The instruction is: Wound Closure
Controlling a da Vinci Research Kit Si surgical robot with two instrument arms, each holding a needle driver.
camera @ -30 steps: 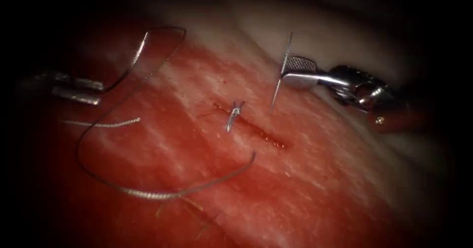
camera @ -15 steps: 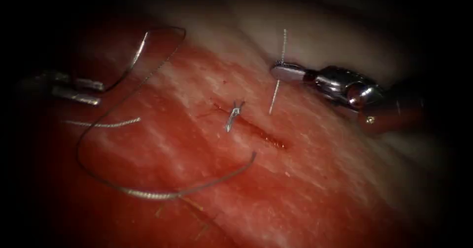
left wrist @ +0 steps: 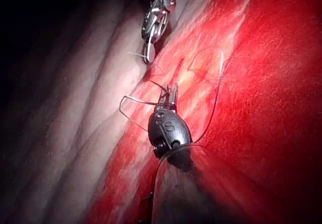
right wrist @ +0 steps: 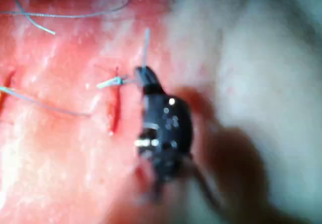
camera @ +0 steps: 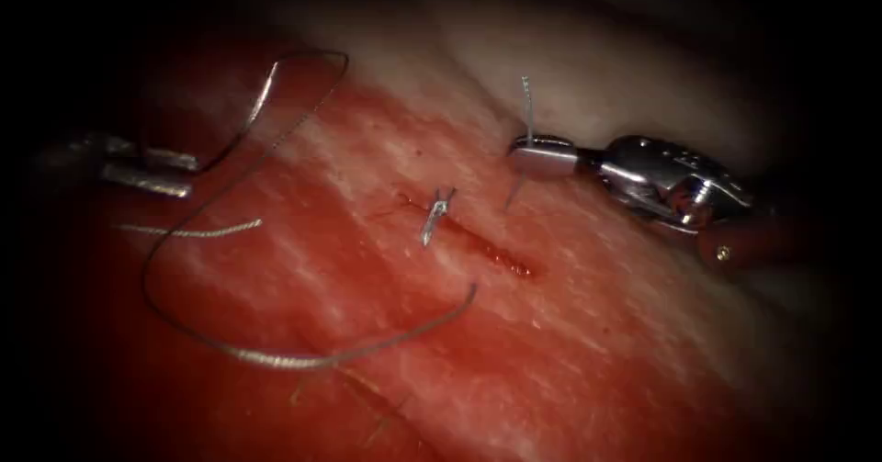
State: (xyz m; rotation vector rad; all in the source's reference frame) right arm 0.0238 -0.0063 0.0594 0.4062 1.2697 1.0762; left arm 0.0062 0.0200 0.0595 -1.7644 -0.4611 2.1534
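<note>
The right claw [camera: 535, 155] sits just right of the cut [camera: 496, 255], over the pale edge of the tissue [camera: 597, 333]. Its jaws are pressed together on the short tail of the suture thread [camera: 526, 99]. The tail stands nearly upright through the jaws, with a longer end above and a short stub below running into the tissue. Its lower end stays fixed in the tissue right of the cut, so it looks like the tail of the working thread rather than a trimmed offcut. The right wrist view shows the same grip, the claw [right wrist: 143, 75] tight on the pale strand [right wrist: 146, 43], close beside the cut. A finished knot [camera: 436, 209] with two short tails sits on the upper part of the cut, and the lower stretch lies open and red. Well to the left of the cut, the left claw [camera: 175, 170] holds the curved needle [camera: 248, 118] near one end of its curve, apparently the end away from the thread. The jaws look closed on it, though that side is dim. The needle arcs up and away, free of the tissue, probably parked where it cannot snag. Its thread [camera: 276, 361] loops loosely over the tissue left of and below the cut, going into the tissue just below it. A loose offcut [camera: 188, 232] lies flat nearby.
</note>
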